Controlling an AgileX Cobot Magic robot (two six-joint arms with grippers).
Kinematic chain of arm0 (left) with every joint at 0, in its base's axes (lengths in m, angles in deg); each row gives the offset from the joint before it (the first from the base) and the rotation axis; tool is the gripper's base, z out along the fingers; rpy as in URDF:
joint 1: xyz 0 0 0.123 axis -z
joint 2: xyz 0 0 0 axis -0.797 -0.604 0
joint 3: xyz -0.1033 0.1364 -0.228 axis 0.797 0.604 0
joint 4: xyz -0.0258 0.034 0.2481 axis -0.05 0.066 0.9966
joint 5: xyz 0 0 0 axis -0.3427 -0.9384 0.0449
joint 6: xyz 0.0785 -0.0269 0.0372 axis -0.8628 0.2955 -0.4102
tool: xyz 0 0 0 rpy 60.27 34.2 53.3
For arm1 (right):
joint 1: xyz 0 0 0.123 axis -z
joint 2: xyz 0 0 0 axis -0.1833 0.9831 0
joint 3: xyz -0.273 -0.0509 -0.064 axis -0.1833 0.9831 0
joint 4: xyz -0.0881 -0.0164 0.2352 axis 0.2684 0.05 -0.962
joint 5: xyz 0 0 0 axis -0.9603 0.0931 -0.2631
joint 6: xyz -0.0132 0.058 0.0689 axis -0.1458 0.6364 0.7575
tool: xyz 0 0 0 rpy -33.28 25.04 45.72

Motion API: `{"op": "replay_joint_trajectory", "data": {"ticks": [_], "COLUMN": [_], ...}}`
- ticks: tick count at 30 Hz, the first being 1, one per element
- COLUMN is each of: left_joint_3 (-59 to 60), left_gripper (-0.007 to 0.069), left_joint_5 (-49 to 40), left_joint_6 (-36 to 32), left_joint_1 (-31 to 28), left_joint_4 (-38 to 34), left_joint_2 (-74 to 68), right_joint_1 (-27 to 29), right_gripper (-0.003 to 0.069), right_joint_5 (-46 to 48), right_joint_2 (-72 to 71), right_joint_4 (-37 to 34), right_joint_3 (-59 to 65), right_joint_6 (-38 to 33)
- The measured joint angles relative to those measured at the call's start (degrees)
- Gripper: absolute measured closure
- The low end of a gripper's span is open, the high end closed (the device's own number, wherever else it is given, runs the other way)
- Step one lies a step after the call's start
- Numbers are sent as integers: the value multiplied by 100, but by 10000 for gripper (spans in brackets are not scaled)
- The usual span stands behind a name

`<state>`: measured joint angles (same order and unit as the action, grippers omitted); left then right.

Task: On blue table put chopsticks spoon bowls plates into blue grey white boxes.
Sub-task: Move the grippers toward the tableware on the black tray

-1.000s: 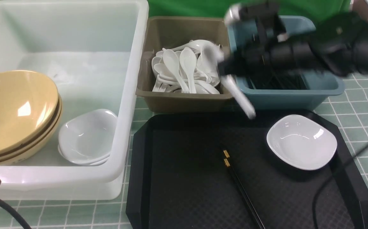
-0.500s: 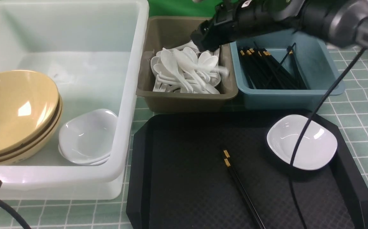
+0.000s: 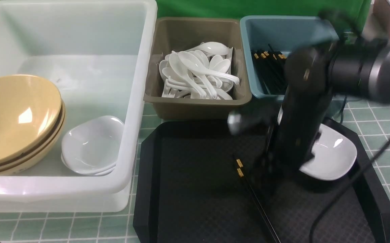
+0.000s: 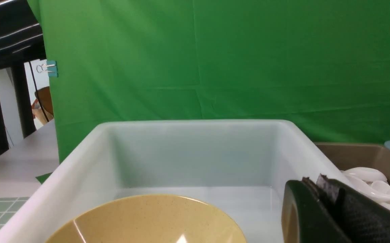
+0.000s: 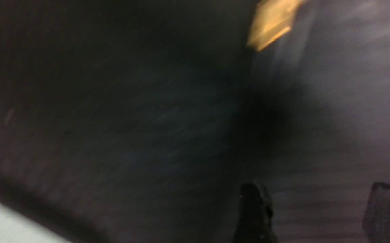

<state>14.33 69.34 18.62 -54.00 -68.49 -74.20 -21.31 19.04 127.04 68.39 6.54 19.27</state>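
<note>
Blue table (image 3: 383,118) is covered by a black tray (image 3: 188,175), on which chopsticks (image 3: 239,167) and a plate (image 3: 336,158) are laid. The plate is partly hidden by the blurred right arm (image 3: 302,118). The right gripper (image 5: 316,206) is held over the tray, jaws spread wide. Spoons (image 3: 195,74) are heaped in the grey box (image 3: 195,106). The left gripper (image 4: 316,180) is seen closed beside the white box (image 4: 80,158).

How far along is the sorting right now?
Done: bowls and plates in the white box, spoons in the grey box, chopsticks in the blue box. In hand: nothing; right gripper open over the black tray. Left: one chopstick pair and one plate on it.
</note>
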Motion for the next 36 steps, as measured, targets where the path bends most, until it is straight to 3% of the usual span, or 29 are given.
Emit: {"op": "replay_joint_trajectory", "data": {"ticks": [4,17,24,29,36], "left_joint_3": [39,168,168,168,168], "left_gripper": [622,622,622,622,622], "left_joint_5": [-5,115,115,115,127], "left_joint_6": [0,0,5,5,5], "left_joint_1": [0,0,0,0,0], "left_joint_4": [0,0,0,0,0], "left_joint_2": [0,0,0,0,0], "right_joint_1": [-394,-473,-473,-473,-473], "right_gripper": [200,211,313,484,498], "right_joint_5": [-317,-1174,-1143,-1148,-1155], "right_joint_2": [-200,24,171,171,166], "right_joint_4": [-49,-33,-33,-33,-33], "right_joint_3": [359,384,389,389,389], "right_joint_6": [154,570,686,656,656]}}
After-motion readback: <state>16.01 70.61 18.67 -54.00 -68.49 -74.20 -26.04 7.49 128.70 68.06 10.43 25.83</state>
